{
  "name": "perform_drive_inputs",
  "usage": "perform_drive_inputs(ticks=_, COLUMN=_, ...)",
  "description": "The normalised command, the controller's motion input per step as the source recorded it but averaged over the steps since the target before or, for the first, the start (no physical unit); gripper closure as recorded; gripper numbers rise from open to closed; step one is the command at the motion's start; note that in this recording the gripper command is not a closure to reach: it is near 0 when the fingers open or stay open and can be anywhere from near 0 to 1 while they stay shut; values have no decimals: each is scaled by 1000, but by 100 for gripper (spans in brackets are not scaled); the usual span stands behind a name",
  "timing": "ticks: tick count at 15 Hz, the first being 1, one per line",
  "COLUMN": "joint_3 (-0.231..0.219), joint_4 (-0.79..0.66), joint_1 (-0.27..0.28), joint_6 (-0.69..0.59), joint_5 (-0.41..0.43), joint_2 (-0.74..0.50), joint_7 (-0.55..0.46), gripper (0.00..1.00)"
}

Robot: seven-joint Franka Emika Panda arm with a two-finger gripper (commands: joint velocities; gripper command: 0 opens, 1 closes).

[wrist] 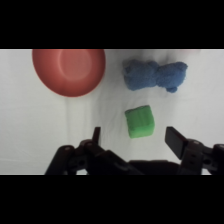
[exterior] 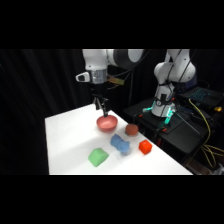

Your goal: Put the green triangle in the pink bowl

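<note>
Progress on the task is nil as the frames stand: the green triangle (wrist: 139, 122) lies on the white table (exterior: 67, 140), outside the pink bowl (wrist: 69, 71), and the bowl holds nothing.

Gripper (wrist: 132, 136) status, wrist view: both fingers spread wide, nothing between them, clear of the table. The green triangle sits just beyond the gap, toward 12 o'clock of the fingertips and nearer the right-hand finger. In the side view the gripper (exterior: 101, 107) hangs above the bowl's far rim, well apart from the green triangle (exterior: 98, 157).

Remaining, by judgement: descend over the block, close on it, lift, carry to the bowl, release.

Surroundings, wrist view: the bowl lies at 10 o'clock of the green triangle, near but apart. A blue lumpy block (wrist: 155, 76) lies at 1 o'clock, close but not touching. Side view adds 2 items: a brownish-red round block (exterior: 131, 130) beside the bowl and an orange-red block (exterior: 145, 146) near the table's right edge.

Obstruction: none on the route to the bowl; the blue block could crowd the grasp.
</note>
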Motion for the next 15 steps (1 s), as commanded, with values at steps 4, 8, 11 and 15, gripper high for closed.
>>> perform_drive_inputs(ticks=4, joint_3=25, joint_4=35, joint_1=-3, joint_6=24, joint_5=-35, joint_2=24, joint_7=31, gripper=0)
perform_drive_inputs(ticks=8, joint_3=71, joint_4=169, joint_1=66, joint_6=98, joint_5=-92, joint_2=202, joint_7=122, gripper=0)
perform_drive_inputs(ticks=11, joint_3=94, joint_4=382, joint_1=124, joint_6=79, joint_5=-138, joint_2=443, joint_7=165, gripper=0)
perform_drive_inputs(ticks=15, joint_3=58, joint_4=464, joint_1=137, joint_6=8, joint_5=-212, joint_2=486, joint_7=123, gripper=0)
